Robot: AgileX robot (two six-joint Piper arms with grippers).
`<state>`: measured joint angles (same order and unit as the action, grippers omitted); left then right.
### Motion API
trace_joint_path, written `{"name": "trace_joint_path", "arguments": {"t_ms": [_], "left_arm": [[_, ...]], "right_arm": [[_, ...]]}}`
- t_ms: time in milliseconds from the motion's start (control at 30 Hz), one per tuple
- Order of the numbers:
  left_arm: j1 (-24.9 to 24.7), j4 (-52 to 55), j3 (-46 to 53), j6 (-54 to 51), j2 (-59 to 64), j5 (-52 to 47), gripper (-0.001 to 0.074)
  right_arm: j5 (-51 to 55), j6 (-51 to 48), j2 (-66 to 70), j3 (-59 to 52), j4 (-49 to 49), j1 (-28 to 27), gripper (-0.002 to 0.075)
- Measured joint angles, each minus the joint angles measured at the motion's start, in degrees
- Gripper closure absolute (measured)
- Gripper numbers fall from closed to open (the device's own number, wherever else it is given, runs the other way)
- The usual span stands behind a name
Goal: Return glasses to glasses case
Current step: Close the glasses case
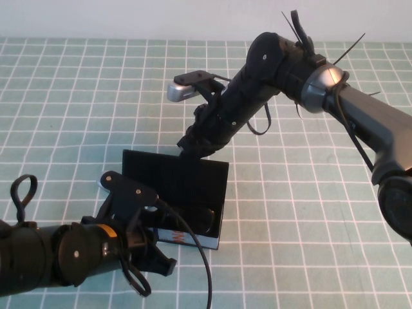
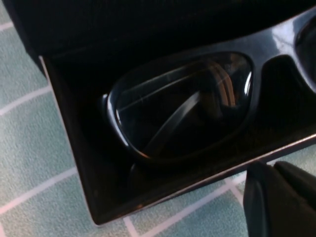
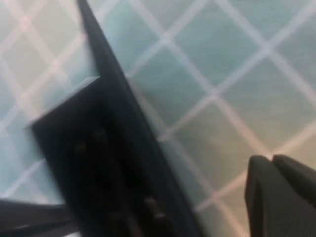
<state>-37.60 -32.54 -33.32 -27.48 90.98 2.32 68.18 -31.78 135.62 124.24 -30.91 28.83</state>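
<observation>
Green checked cloth [image 1: 309, 212] covers our table; our right gripper [image 1: 188, 149], fingers together and empty, sits behind the raised lid of the glasses case [image 1: 177, 181], while our left gripper [image 1: 161, 262] waits at its front, fingers unreadable. Inside lie the glasses [image 2: 187, 101], one lens cut off. Pushing the lid carelessly could shove the case away.

Both arms [image 1: 257, 96] are matte black, built of rounded segments with small silver screws. The right arm has a grey metallic joint [image 1: 322, 87], black zip ties sticking out, and a silver wrist camera [image 1: 183, 90]. Black cables [image 1: 193, 238] loop along the left arm [image 1: 64, 248].
</observation>
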Motion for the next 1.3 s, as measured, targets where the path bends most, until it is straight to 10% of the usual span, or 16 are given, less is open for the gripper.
{"name": "trace_joint_path", "arguments": {"t_ms": [1033, 1300], "left_arm": [[0.0, 1.98, 0.0, -1.17, 0.0, 0.35, 0.0736], [0.0, 7.0, -1.86, -15.64, -2.09, -14.51, 0.0736]], "right_arm": [[1.44, -3.5, -1.74, -8.78, -10.14, 4.11, 0.0737], [1.44, -3.6, -1.25, -8.78, -8.69, 4.48, 0.0738]]}}
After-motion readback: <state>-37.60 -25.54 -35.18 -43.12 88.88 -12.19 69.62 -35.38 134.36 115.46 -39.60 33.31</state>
